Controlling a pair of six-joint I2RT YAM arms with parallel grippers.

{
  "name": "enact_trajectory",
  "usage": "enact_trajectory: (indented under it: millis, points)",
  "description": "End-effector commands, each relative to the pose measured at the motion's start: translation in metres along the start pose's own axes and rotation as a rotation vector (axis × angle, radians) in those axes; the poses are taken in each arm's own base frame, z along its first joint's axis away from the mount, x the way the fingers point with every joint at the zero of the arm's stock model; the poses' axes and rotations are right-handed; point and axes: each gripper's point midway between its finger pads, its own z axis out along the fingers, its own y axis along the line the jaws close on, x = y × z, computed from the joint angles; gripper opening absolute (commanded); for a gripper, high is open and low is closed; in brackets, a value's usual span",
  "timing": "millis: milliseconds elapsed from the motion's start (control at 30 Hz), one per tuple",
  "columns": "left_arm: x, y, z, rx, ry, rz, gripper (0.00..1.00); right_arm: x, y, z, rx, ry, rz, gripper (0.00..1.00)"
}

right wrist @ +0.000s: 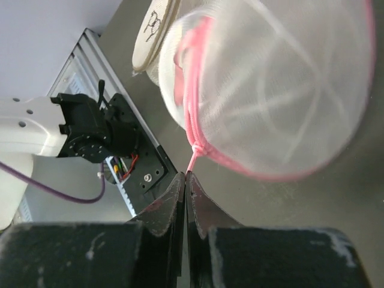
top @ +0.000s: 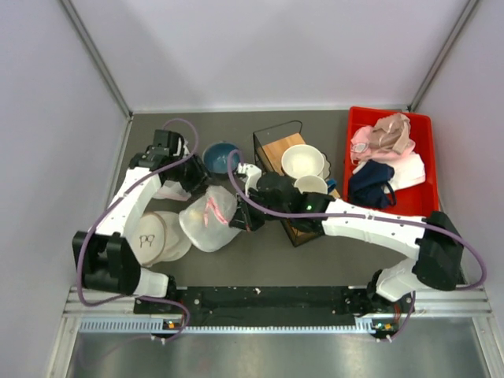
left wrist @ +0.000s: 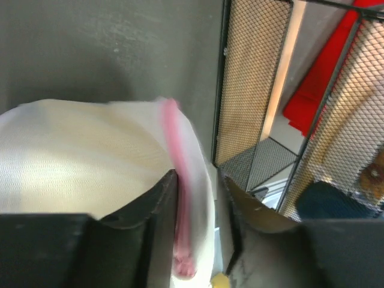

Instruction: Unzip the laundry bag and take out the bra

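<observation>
1. The flat round white bag (top: 161,235) has a small dark mark (top: 147,240) on it.
2. The mark looks a bit like two curly letters, but it is too small to read.
3. No other words or numbers can be read.

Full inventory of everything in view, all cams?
laundry bag: 1, white mesh, pink trim, table centre-left
flat round bag: 1, white, dark mark, left of laundry bag
bowl: 1, blue, behind laundry bag
wire rack: 1, black, table centre
white bowls: 2, in the rack
bin: 1, red, back right, holding pink and navy clothes
left fingers: 2, black, apart around pink trim
right fingers: 2, black, shut on pink zipper cord
</observation>
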Motion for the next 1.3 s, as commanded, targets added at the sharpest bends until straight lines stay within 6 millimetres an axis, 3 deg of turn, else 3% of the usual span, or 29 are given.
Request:
enact_trajectory:
  millis: [0,133,167,333,467,567,767,900,1000,1033,1267]
  points:
    - [-0.028,-0.011,0.014,0.041,-0.045,0.054,0.62,-0.014,0.011,0.023,0.002,-0.009,-0.015,0.00]
    - [-0.030,-0.024,-0.016,0.046,-0.113,0.097,0.94,-0.017,0.012,0.031,0.001,-0.019,0.009,0.00]
    - [-0.028,-0.023,-0.023,0.035,-0.121,0.098,0.95,-0.019,0.013,0.032,-0.003,-0.028,0.011,0.00]
    - [-0.009,-0.021,-0.054,0.043,-0.166,0.074,0.88,-0.018,0.012,0.030,-0.001,-0.036,0.015,0.00]
    - [0.026,-0.002,-0.045,0.053,-0.083,0.025,0.75,-0.016,0.011,0.027,0.001,-0.039,0.023,0.00]
    - [0.047,0.008,-0.037,0.058,-0.034,0.008,0.72,-0.014,0.009,0.026,0.008,-0.042,0.031,0.00]
    - [0.061,0.009,-0.023,0.085,0.008,0.013,0.72,-0.014,0.008,0.024,0.009,-0.043,0.035,0.00]
    - [0.061,0.009,-0.010,0.072,0.027,0.018,0.59,-0.014,0.008,0.023,0.010,-0.042,0.036,0.00]
    - [0.060,0.007,-0.003,0.069,0.037,0.024,0.28,-0.012,0.007,0.022,0.017,-0.036,0.039,0.00]
    - [0.058,0.007,-0.001,0.065,0.041,0.026,0.03,-0.013,0.006,0.019,0.025,-0.041,0.039,0.00]
    - [0.025,-0.019,-0.032,0.035,-0.076,0.135,0.00,0.006,-0.013,-0.008,0.108,-0.004,-0.006,0.00]
